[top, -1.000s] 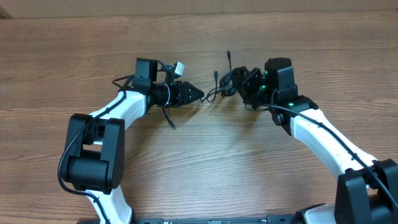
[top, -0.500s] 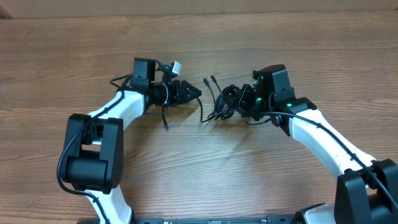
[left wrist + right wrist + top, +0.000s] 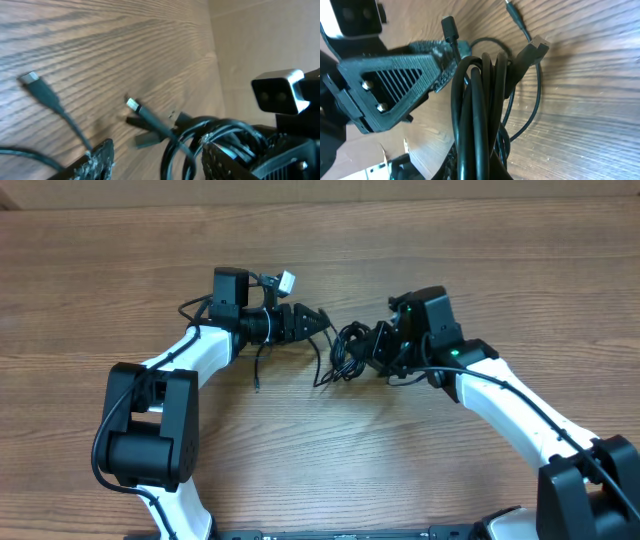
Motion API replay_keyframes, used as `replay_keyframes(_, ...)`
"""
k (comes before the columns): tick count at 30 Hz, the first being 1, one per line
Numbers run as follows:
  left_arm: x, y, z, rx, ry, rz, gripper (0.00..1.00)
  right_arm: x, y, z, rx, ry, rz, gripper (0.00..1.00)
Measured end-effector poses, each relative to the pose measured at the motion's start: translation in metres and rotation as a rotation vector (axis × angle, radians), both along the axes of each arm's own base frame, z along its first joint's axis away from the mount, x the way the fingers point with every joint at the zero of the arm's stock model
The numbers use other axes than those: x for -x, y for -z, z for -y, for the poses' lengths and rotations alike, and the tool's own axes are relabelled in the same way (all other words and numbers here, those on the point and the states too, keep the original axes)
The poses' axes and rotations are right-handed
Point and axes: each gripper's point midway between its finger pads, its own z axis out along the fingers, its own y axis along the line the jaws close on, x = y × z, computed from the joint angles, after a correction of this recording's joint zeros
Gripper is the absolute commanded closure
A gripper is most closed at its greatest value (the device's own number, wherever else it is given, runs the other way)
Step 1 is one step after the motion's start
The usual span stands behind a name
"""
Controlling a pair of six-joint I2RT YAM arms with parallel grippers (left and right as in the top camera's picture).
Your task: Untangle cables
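Black cord, thin, several strands wadded into one knot: the cables (image 3: 345, 356) sit mid-worktop (image 3: 300, 450), between the two arms. The right tool (image 3: 373, 348) has the thick of the bundle. In its wrist view the strands (image 3: 476, 120) run side by side down into the grip with its own fingers mostly hidden, so I judge it clamped on them rather than see it. The left tool (image 3: 318, 320) gapes, fingers well apart, nothing pinched. One loop (image 3: 200, 131) sits in the gap against one finger (image 3: 235, 155); a single strand meets the other. Two plug ends stick out free above the wood: one out to the side (image 3: 30, 78), one nearer the knot (image 3: 132, 104). Step in hand, as I read it: left picks one strand out while right anchors. Best done by closing on a single cord near a free plug, not on the loop, then drawing away low and slow so the end slides out instead of cinching the knot. In the way: the tools are nearly nose to nose, so little room to pull, and the right wrist camera (image 3: 279, 92) sits close behind the loop. A loose strand (image 3: 262, 366) trails under the left forearm and could snag. The white connector (image 3: 286, 281) and thicker arm wiring (image 3: 196, 310) at the left wrist are rig, not quarry.
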Motion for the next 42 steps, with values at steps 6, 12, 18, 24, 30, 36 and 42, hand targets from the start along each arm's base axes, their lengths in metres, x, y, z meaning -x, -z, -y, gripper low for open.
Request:
replay_keyframes(6,0.002,-0.002,0.001,0.015,0.009,-0.010,0.51,0.012,0.001,-0.016,0.008,-0.047,0.001,0.96)
replay_keyframes(12,0.002,-0.003,0.001,0.018,0.010,-0.007,0.52,0.018,0.007,-0.015,0.037,-0.047,-0.020,0.96)
replay_keyframes(18,-0.002,-0.003,-0.007,0.018,-0.010,-0.006,0.55,0.020,0.016,-0.007,0.086,-0.020,-0.045,0.96)
replay_keyframes(24,-0.008,-0.003,-0.018,0.018,-0.038,-0.006,0.58,0.019,0.015,-0.007,0.085,-0.020,-0.042,0.96)
replay_keyframes(30,-0.009,-0.002,-0.019,0.016,-0.045,-0.012,0.42,0.011,0.008,-0.011,0.063,-0.018,0.006,0.96)
replay_keyframes(36,-0.010,0.000,-0.021,0.008,-0.064,-0.030,0.42,0.008,0.004,-0.015,0.050,-0.022,0.029,0.96)
replay_keyframes(42,-0.011,0.001,-0.021,0.029,-0.114,-0.134,0.64,0.016,0.004,-0.025,0.050,-0.053,0.030,0.96)
